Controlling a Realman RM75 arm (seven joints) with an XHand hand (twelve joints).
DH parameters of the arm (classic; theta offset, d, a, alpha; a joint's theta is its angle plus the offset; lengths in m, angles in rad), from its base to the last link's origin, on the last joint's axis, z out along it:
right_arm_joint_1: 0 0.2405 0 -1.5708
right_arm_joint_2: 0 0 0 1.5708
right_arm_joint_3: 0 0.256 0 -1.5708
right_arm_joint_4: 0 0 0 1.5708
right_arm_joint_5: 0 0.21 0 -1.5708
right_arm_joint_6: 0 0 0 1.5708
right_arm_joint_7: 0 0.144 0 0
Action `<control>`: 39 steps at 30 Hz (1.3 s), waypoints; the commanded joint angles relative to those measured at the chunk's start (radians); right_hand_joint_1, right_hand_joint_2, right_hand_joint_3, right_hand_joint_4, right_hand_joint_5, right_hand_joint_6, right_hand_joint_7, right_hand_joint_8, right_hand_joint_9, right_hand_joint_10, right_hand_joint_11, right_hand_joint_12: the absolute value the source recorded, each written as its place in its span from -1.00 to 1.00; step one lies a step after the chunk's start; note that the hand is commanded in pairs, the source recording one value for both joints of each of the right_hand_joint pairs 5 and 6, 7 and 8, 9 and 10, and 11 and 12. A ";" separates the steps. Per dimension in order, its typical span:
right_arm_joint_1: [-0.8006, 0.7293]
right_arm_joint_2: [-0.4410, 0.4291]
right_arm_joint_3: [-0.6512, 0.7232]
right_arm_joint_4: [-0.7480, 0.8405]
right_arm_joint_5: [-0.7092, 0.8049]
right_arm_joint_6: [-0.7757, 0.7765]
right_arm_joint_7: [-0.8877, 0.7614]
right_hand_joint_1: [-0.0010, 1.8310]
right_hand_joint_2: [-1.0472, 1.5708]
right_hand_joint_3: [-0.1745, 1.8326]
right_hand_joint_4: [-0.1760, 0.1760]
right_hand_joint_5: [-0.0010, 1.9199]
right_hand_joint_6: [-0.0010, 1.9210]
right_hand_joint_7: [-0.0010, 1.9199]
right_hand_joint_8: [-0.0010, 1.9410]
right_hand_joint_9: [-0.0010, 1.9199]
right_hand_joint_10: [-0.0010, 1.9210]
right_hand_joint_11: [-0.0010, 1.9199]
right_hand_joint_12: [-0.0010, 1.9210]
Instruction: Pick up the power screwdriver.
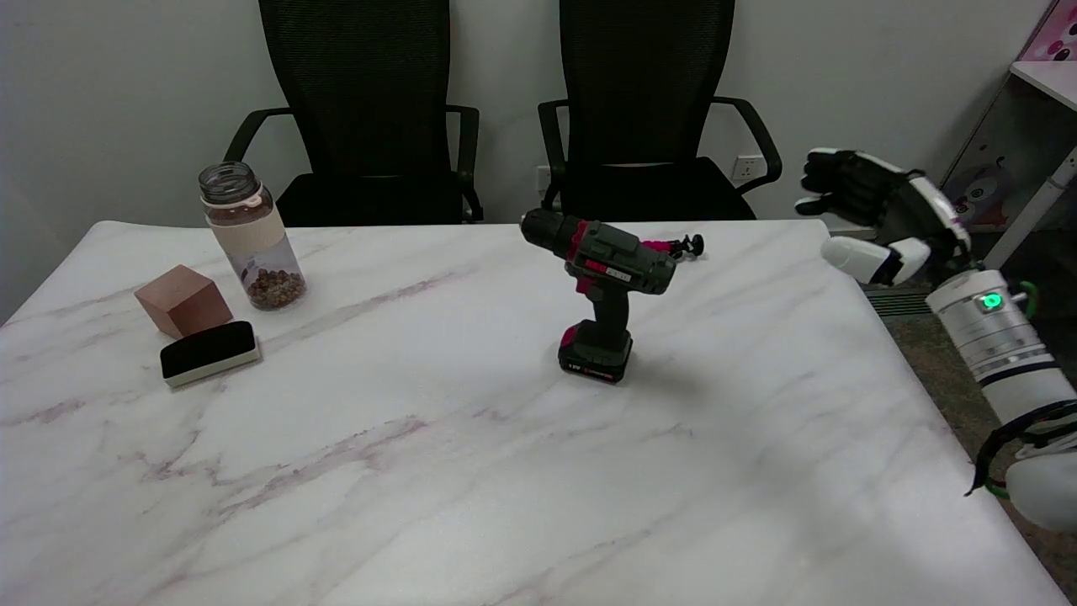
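The power screwdriver [604, 286] stands upright on its battery base near the middle of the marble table [421, 471]. It is dark grey with red trim, and its chuck points to the left. My right hand [875, 217] hovers in the air off the table's right edge, well to the right of the tool. Its fingers are spread apart and hold nothing.
A glass jar [250, 237] with brown contents, a brown cube [183, 300] and a black-topped eraser [209, 353] sit at the left. A small red and black tool [677, 246] lies behind the screwdriver. Two black chairs [370, 109] stand behind the table.
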 commanded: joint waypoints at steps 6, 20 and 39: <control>0.038 -0.326 -0.052 -0.052 -0.096 -0.142 0.023 0.02 -0.40 0.22 0.10 -0.57 -0.57 -0.57 -0.58 -0.54 -0.54 -0.39 -0.39; 0.260 -0.410 -0.256 0.075 -0.128 -0.150 0.030 0.01 -0.39 0.13 0.17 -0.57 -0.57 -0.57 -0.57 -0.54 -0.54 -0.40 -0.40; 0.408 -0.611 -0.320 0.371 -0.136 -0.151 0.183 0.01 -0.52 0.19 1.00 -0.53 -0.53 -0.53 -0.53 -0.65 -0.65 -0.59 -0.60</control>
